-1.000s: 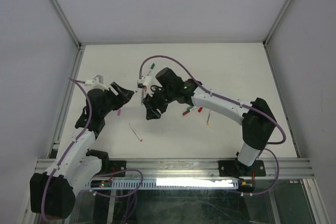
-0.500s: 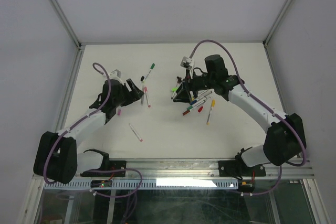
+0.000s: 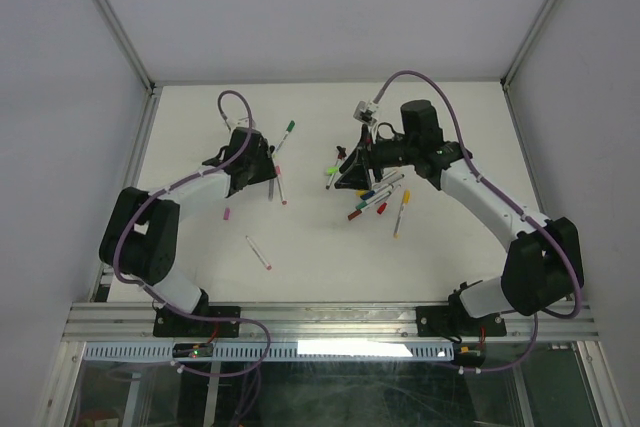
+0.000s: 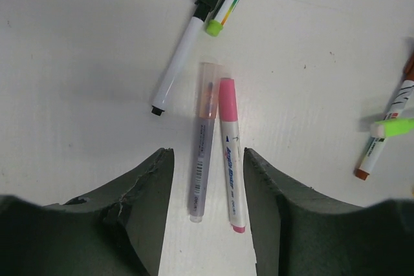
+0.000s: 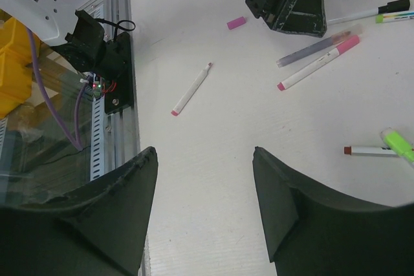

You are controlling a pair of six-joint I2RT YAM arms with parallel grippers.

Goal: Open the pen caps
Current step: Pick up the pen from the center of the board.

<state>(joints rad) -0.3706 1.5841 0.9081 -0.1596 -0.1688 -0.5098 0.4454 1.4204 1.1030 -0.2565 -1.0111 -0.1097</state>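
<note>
Nearest the bases, 1 pink-tipped pen (image 3: 259, 252) lies alone, with bare worktop (image 3: 330, 257) around it as far as the near rail (image 3: 330, 315). A loose pink cap (image 3: 227, 214) sits at its 11 o'clock, well apart. Further out, the left end effector (image 4: 208, 154) has its jaws apart, astride a grey pen (image 4: 202, 147) and a pink-capped pen (image 4: 228, 140) that lie side by side, neither of them gripped. The right end effector (image 5: 204, 159) is spread wide over bare surface and holds nothing. A heap of pens (image 3: 378, 197) lies at its 4 o'clock. A green-capped pen (image 3: 288, 130) lies farthest out, with free worktop beyond it at 12 o'clock.
</note>
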